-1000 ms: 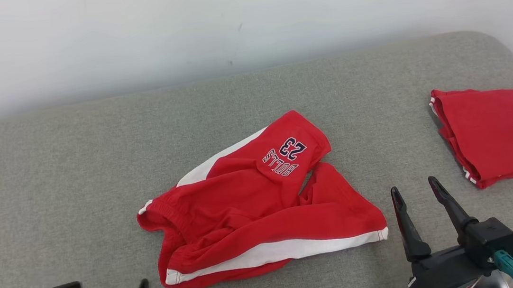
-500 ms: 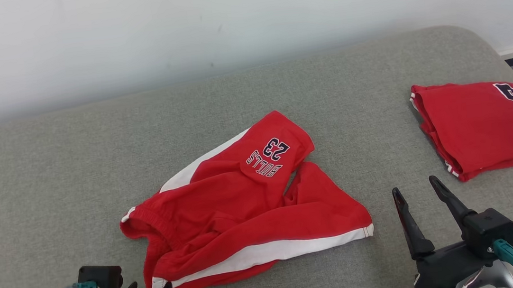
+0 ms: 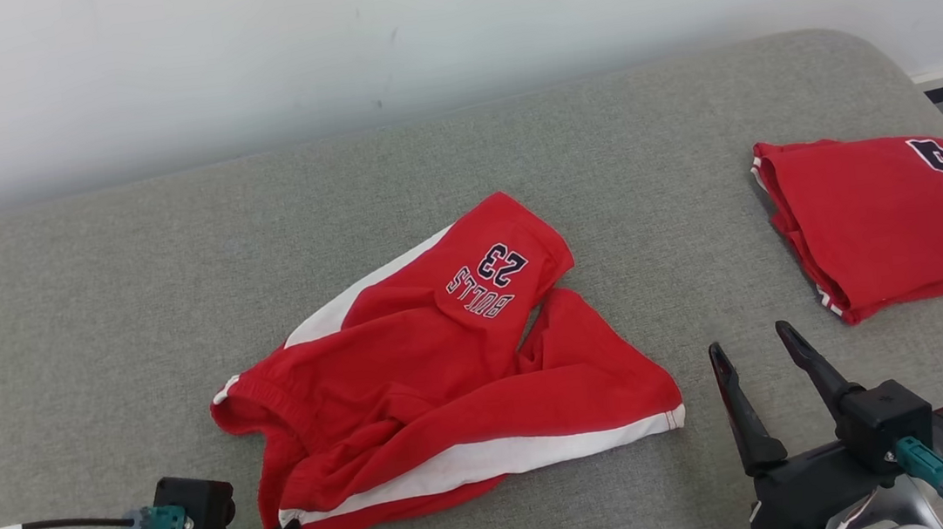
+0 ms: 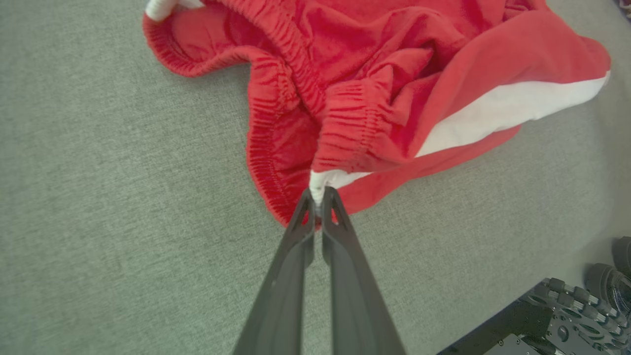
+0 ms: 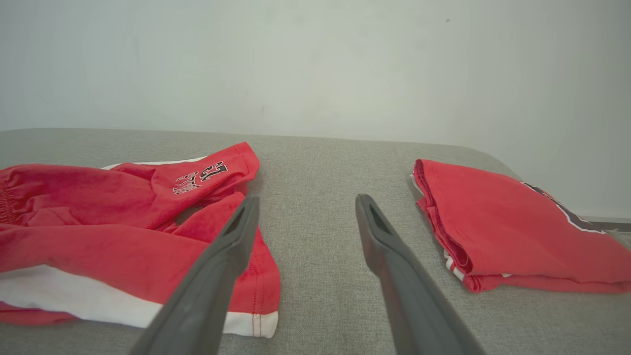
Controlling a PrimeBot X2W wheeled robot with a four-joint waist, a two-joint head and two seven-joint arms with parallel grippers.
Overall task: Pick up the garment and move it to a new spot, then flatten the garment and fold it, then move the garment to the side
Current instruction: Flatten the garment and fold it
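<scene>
While left gripper (image 4: 319,199) jaws pinch white waistband corner, red shorts (image 3: 439,373) lie crumpled on grey cushion (image 3: 89,296), well left of folded jersey (image 3: 888,221). Right gripper (image 3: 747,341) jaws spread, empty, near folded jersey's left. I judge pickup barely begun; move, flatten, fold, set-aside all remaining.

Head camera: high, looking down over the tabletop (image 3: 89,296) to the wall (image 3: 411,25). Left wrist camera: close, steeply down onto the waistband of the shorts (image 4: 384,84). Right wrist camera: low, nearly level, facing the wall. All share the shorts; head and right wrist share the folded shirt (image 3: 880,230).
</scene>
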